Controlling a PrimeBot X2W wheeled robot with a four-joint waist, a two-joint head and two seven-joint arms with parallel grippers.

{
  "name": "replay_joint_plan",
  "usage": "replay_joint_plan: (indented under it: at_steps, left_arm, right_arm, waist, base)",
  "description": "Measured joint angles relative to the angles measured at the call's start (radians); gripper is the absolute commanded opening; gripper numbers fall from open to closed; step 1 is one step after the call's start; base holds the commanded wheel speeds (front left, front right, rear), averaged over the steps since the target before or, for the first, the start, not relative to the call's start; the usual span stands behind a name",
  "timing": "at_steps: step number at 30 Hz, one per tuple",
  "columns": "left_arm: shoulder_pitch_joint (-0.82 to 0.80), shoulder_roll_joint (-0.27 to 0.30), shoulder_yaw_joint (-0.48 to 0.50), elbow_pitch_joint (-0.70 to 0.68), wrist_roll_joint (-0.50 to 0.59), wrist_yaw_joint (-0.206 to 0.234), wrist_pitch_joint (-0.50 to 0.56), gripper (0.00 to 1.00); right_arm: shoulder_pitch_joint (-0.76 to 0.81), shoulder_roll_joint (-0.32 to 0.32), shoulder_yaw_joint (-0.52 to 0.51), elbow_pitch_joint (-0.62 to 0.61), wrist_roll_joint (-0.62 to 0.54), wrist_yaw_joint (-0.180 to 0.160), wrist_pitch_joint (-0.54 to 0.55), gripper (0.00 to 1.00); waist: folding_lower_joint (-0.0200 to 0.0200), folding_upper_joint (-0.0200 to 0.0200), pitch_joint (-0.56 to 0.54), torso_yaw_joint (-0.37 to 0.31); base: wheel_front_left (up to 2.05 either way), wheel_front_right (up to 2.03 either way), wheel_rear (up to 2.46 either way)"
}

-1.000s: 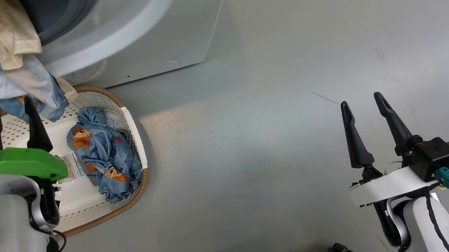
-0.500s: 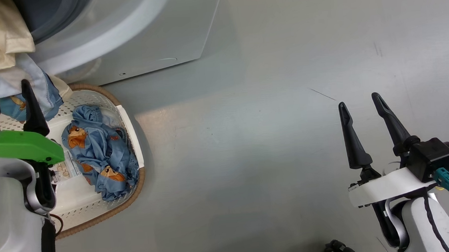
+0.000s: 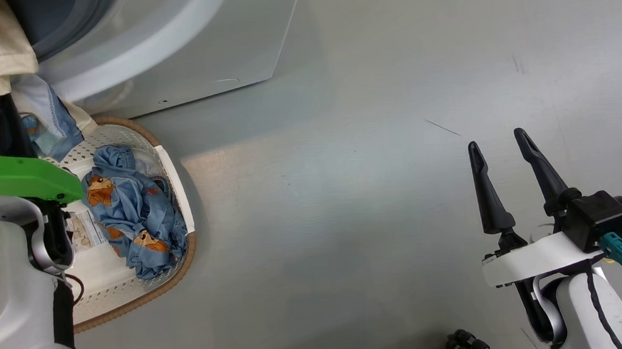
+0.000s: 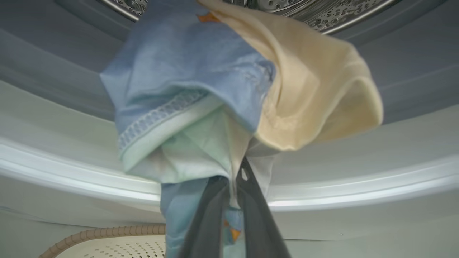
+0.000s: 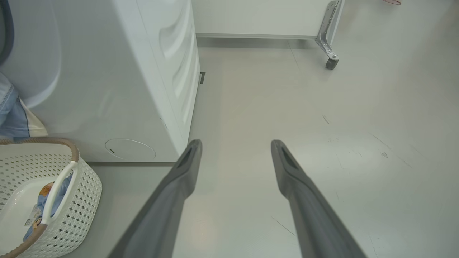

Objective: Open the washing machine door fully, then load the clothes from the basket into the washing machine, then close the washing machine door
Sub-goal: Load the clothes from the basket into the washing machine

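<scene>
**Left end effector pinching laundry at the drum mouth**

The left end effector (image 4: 235,186) is gripping a bundle of clothes (image 4: 200,82) — its two dark fingers are drawn close together, with a fold of pale fabric pinched between them. The bundle is light blue with a cream piece draped over one side. It is hanging out of the washing machine (image 3: 212,43), spilling from the perforated steel drum (image 4: 322,14) over the grey gasket (image 4: 53,64) and trailing down toward the basket (image 3: 174,168). The basket is standing on the floor (image 3: 373,192) just beside the machine's front. A second garment (image 3: 131,216), blue with orange-brown cartoon figures, is lying crumpled inside it, in the half nearer the right arm. The right end effector (image 3: 496,139) is hovering over the floor, well apart from the basket and the machine — its fingers are spread wide and holding nothing.
</scene>
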Motion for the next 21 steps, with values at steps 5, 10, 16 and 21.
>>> replay_joint_plan:
  at_steps: [5,10,16,21]
  left_arm:
    - [-0.001,-0.002,-0.017,0.0,0.005,0.0,-0.01,0.0]
    - [-0.001,-0.035,-0.036,-0.025,0.006,-0.007,-0.014,0.0]
    - [-0.007,-0.05,-0.061,-0.112,-0.001,-0.016,-0.018,0.0]
    - [-0.084,-0.027,-0.056,-0.168,0.001,-0.017,-0.018,0.0]
  right_arm:
    - [0.0,0.0,-0.006,0.0,0.0,-0.002,0.0,1.0]
    - [0.0,0.0,-0.019,-0.001,0.001,-0.008,0.0,1.0]
    - [0.0,0.0,-0.006,0.002,0.002,-0.007,0.0,1.0]
    - [0.0,-0.001,0.018,0.008,0.007,-0.007,0.0,1.0]
  waist:
    - [0.0,0.0,-0.001,0.003]
    - [0.0,0.0,-0.007,0.018]
    - [0.0,0.0,-0.024,0.035]
    - [0.0,0.0,-0.036,0.035]
  base:
    - [0.0,0.0,0.0]
    - [0.0,0.0,0.0]
    - [0.0,0.0,0.0]
    - [0.0,0.0,0.0]
